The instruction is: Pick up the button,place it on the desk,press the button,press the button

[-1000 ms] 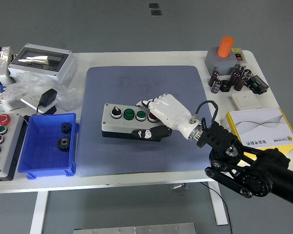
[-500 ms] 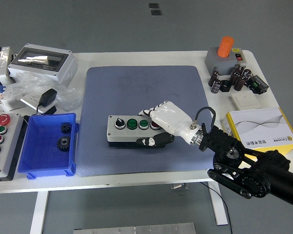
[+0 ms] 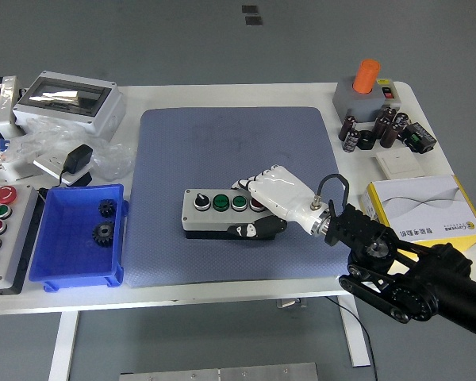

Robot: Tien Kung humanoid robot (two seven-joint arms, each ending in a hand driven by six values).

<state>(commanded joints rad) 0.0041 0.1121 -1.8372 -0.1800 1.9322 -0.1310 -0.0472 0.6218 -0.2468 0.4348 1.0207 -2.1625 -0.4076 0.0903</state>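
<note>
A grey button box (image 3: 218, 213) with a black selector knob, two green buttons and a red one lies on the blue mat (image 3: 222, 151), near the mat's middle front. My right hand (image 3: 263, 204), white with a black arm behind it, is shut on the box's right end: fingers curl over the top by the red button, and the thumb (image 3: 250, 231) presses its front face. The box looks low on the mat, whether it rests fully I cannot tell. My left hand is out of view.
A blue bin (image 3: 79, 238) with two black gears stands at the left. Another button panel (image 3: 0, 230) lies at the far left edge. A grey enclosure (image 3: 67, 99) sits back left. A yellow-edged booklet (image 3: 424, 208), capacitors (image 3: 381, 127) and an orange-knobbed unit (image 3: 365, 91) occupy the right.
My right hand has carried the button box to the right and slightly toward the table's near edge, keeping its grasp. Nothing else moved.
</note>
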